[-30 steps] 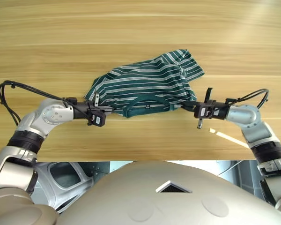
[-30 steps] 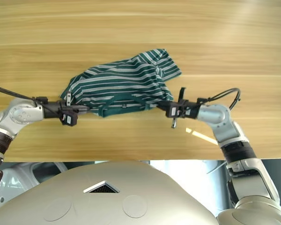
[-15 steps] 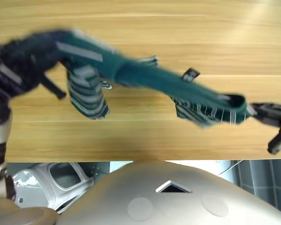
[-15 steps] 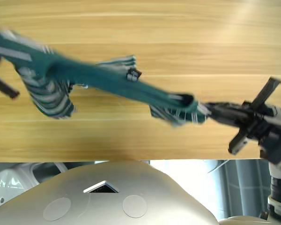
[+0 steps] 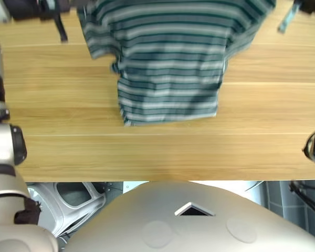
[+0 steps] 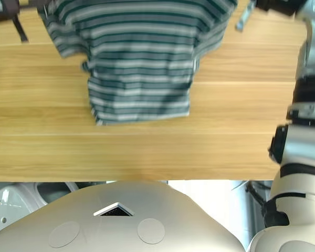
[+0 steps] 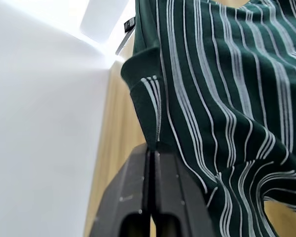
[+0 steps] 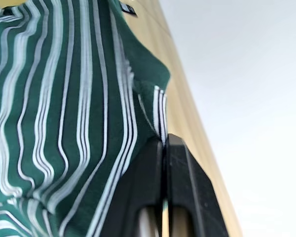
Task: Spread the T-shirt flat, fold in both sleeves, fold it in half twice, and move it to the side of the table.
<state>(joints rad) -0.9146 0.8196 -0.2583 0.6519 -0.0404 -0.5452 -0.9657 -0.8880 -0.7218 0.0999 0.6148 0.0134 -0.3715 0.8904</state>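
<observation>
Wooden table (image 5: 157, 152) lay beneath the spread, hanging T-shirt (image 5: 170, 68). Left gripper (image 7: 150, 146) was clamped on its 10 o'clock corner, right gripper (image 8: 164, 141) on its 2 o'clock corner.

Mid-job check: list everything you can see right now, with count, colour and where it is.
T-shirt: 1, dark green with pale stripes, hanging spread out over the table, held up at both upper sides.
table: 1, light wood, under and behind the shirt.
left gripper: 1, black, fingers shut on the shirt's edge on the robot's left.
right gripper: 1, black, fingers shut on the shirt's edge on the robot's right.
</observation>
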